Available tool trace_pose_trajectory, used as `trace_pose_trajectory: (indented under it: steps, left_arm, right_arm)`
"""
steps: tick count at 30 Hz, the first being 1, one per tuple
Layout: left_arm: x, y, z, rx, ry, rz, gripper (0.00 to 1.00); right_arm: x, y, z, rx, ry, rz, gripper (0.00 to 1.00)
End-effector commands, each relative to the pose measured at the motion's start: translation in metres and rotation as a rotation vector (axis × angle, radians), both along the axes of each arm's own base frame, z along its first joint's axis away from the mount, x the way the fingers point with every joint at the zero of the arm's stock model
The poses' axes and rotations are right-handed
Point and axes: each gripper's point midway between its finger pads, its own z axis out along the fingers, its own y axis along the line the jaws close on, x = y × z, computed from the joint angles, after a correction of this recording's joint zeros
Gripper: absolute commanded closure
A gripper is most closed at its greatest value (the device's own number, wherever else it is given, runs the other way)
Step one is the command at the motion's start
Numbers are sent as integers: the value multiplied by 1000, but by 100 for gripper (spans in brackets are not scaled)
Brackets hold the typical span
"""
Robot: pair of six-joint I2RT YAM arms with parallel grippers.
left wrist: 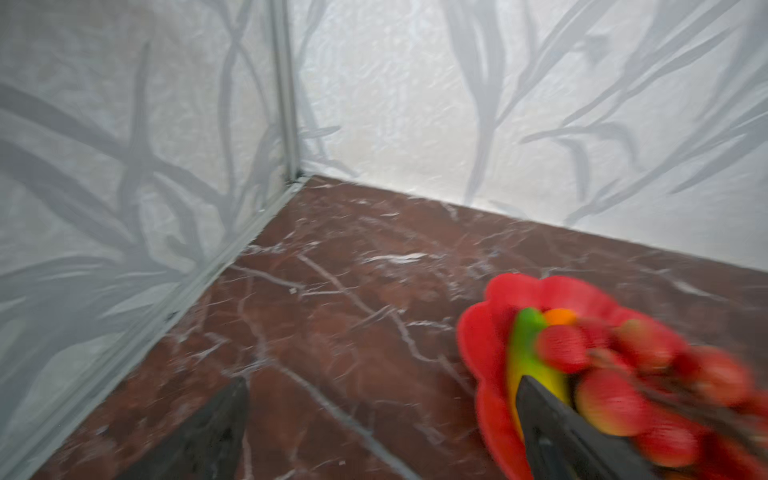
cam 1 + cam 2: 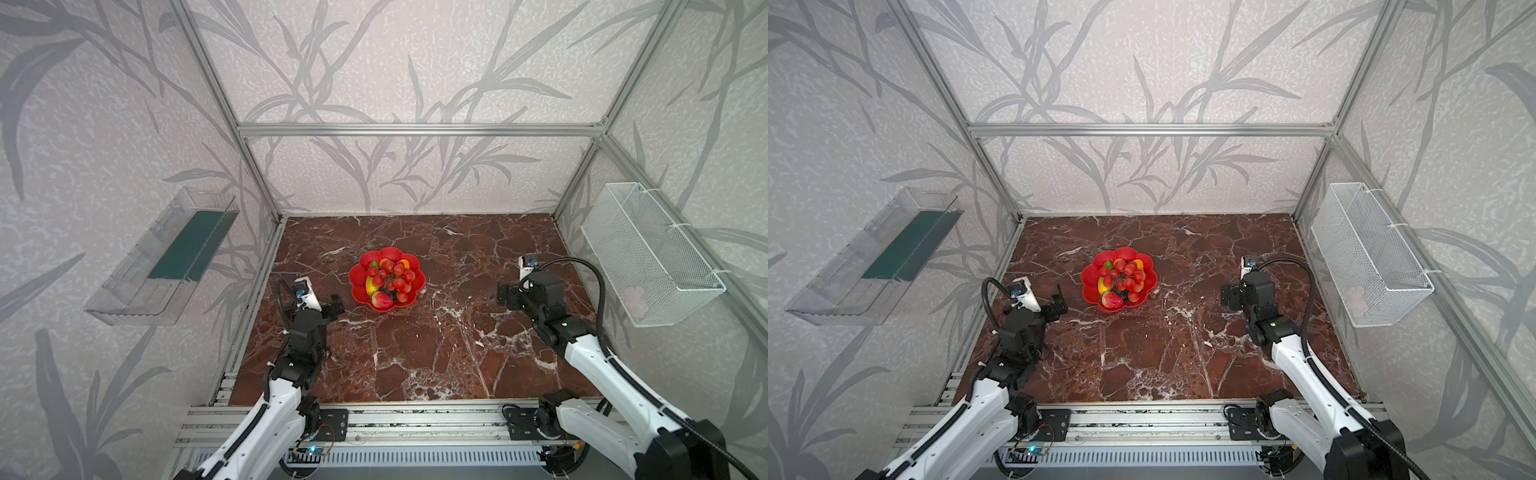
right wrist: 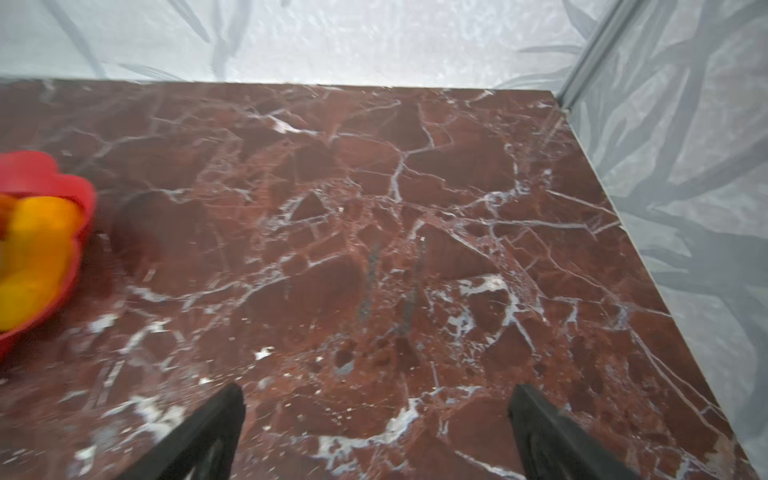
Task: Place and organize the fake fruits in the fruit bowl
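Observation:
The red scalloped fruit bowl (image 2: pixel 356 277) (image 2: pixel 1089 279) sits mid-table, full of fake fruits. A bunch of red berries (image 2: pixel 395 276) (image 1: pixel 602 395) lies on top. The red-yellow apple (image 2: pixel 381 300) is at the near rim, a green-yellow piece (image 2: pixel 371 283) (image 1: pixel 528 345) on the left and a yellow-orange piece (image 2: pixel 405 262) (image 3: pixel 37 237) at the back right. My left gripper (image 2: pixel 334 306) (image 2: pixel 1059 300) (image 1: pixel 382 382) is open and empty, just left of the bowl. My right gripper (image 2: pixel 503 297) (image 2: pixel 1225 297) (image 3: pixel 378 388) is open and empty, well to the bowl's right.
A clear plastic tray (image 2: pixel 166 257) hangs on the left wall. A white wire basket (image 2: pixel 648 253) hangs on the right wall. Aluminium rails (image 2: pixel 415 419) run along the table's front edge, and walls enclose the marble table (image 2: pixel 436 345) on three sides.

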Motion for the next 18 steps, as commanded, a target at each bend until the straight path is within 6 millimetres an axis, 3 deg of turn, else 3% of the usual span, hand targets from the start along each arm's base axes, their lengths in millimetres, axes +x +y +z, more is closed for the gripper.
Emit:
trace_pose_trajectory:
  steps: [1,3,9,12,14,18]
  left_arm:
    - [4,34,7,39,-71,138,0]
    - [17,37,-11,31,-14,106,0]
    - [68,36,-21,46,-11,30,0]
    - [88,32,-45,21,7,-33,0]
    - [90,31,-53,15,48,-43,1]
    - [95,37,-49,26,43,-21,1]
  right_arm:
    - [35,-10,18,-57,-172,-14,1]
    - [45,-13,4,-92,-196,-14,1]
    - [63,2,-41,-99,-240,77,1]
    - [60,2,-47,-71,-205,95,1]
    - [58,11,-52,-62,-244,155,1]
    - [52,21,-51,-66,-288,215,1]
